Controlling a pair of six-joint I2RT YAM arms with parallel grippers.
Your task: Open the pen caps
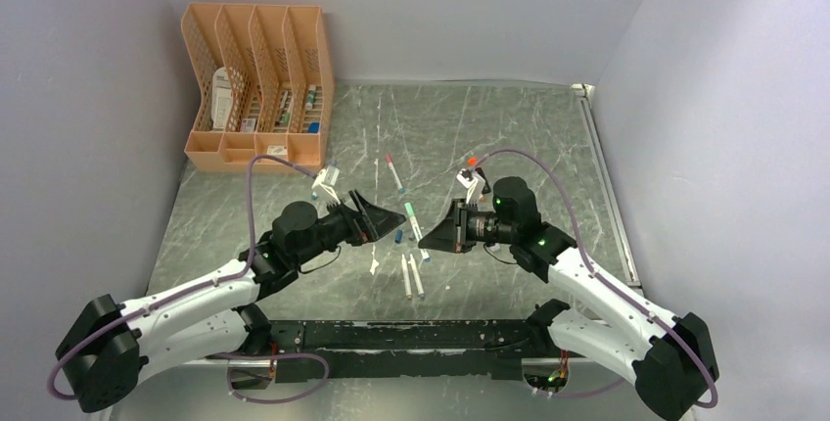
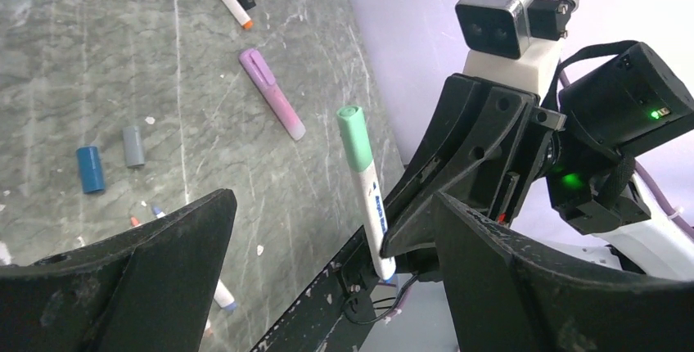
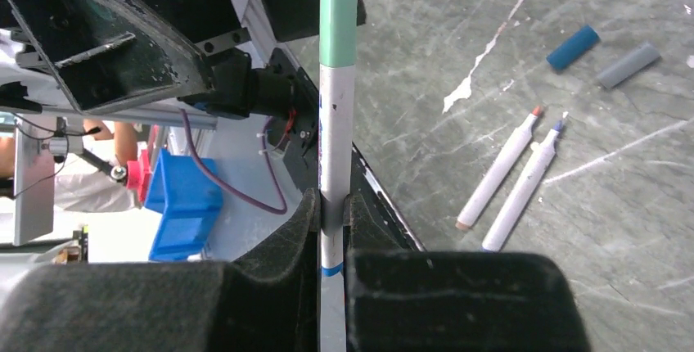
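Uncapping is in hand: the right gripper [image 3: 331, 205] is clamped on a white barrel [image 3: 335, 139], the green cap [image 3: 338, 16] sticking out at 12 o'clock. The left gripper [image 2: 331, 205] gapes wide, empty, and next should close on that cap and pull

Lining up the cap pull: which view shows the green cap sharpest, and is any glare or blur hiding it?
Right wrist: pen and green cap sharp, evenly lit; right pincer blurred up close. Left wrist: cap clear, left pincer a soft dark foreground. Top external: no glare, cap tiny.
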